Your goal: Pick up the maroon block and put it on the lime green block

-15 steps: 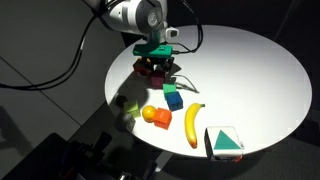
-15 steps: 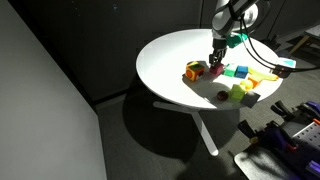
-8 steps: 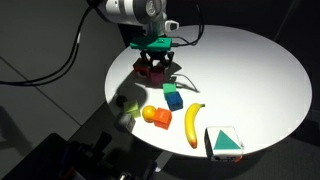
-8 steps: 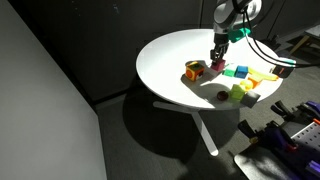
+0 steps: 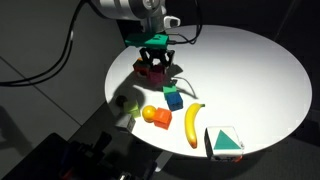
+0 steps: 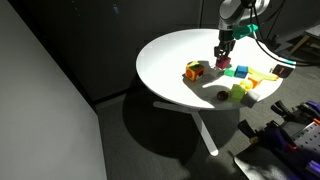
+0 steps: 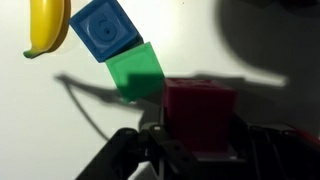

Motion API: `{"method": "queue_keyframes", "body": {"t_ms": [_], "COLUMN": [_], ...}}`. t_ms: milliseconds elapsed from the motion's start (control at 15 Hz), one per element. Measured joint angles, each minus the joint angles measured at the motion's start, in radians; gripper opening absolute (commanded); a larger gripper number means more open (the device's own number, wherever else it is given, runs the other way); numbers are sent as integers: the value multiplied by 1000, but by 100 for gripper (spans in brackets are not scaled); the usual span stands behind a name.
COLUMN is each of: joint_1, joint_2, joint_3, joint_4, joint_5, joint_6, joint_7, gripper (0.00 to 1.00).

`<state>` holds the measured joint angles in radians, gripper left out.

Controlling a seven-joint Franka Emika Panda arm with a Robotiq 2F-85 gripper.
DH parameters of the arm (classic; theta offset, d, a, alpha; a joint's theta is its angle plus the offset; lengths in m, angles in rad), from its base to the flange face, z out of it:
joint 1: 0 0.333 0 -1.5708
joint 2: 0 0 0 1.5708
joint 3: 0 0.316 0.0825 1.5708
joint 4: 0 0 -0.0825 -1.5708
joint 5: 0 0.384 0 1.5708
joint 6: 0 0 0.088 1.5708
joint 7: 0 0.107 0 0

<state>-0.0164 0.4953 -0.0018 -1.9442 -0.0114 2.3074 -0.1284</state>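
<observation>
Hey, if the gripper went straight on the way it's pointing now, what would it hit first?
Probably the white table. The gripper, shut on the maroon block, points down at tabletop just beside the lime green block. Depth is unclear, so it might clip that block's edge.

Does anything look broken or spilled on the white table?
Nothing looks broken or spilled. The small blue cube sits turned askew next to the small lime green block; the pincer holds the small maroon block.

Maroon block (image 7: 200,112) gripped, green block (image 7: 135,72) on the table
In the wrist view the plain maroon cube sits square in the gripper (image 7: 200,135); the bright green cube lies near its 10 o'clock.
</observation>
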Motion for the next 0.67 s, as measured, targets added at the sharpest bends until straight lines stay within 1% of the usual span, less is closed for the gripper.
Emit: {"method": "queue_keyframes", "body": {"t_ms": [200, 667], "joint_1": [1, -1], "joint_2": [-17, -23], "joint_3": [-17, -59], "joint_4": [-26, -51], "joint_5": [-6, -6], "joint_6": [-13, -26], "joint_7": [50, 108], "gripper": [31, 31]}}
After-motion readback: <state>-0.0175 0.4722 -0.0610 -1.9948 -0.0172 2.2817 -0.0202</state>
